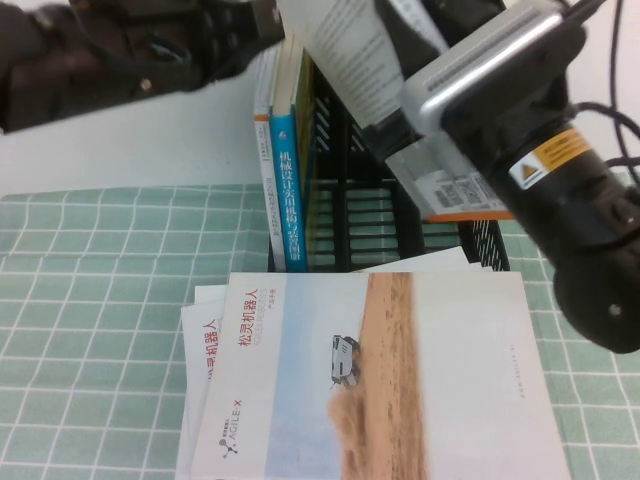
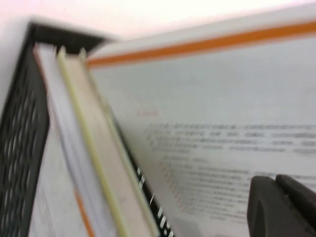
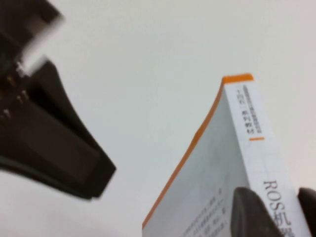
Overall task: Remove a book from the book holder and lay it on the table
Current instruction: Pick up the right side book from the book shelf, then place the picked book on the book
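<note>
Brochure (image 1: 380, 380) cover: red "松灵机器人", grey "AGILE·X" beneath.
Blue-spined book (image 1: 291, 200) spine: white "机械设计实用机构与装置图册".
Book (image 3: 232, 168) spine: black "ROS机", rest hidden.
Right arm sticker (image 1: 549, 158): warning triangle on an orange label; text unreadable.

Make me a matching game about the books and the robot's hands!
Things:
1. book
2. blue-spined book
3. brochure
4. left hand

Places:
A. lies flat on the table, in front of the book holder
B. up at the back left, beside the tilted book's cover
C. stands upright in the holder's left compartment
D. tilted, gripped by the right hand over the holder's right side

Pairs: 1-D, 2-C, 3-A, 4-B
</note>
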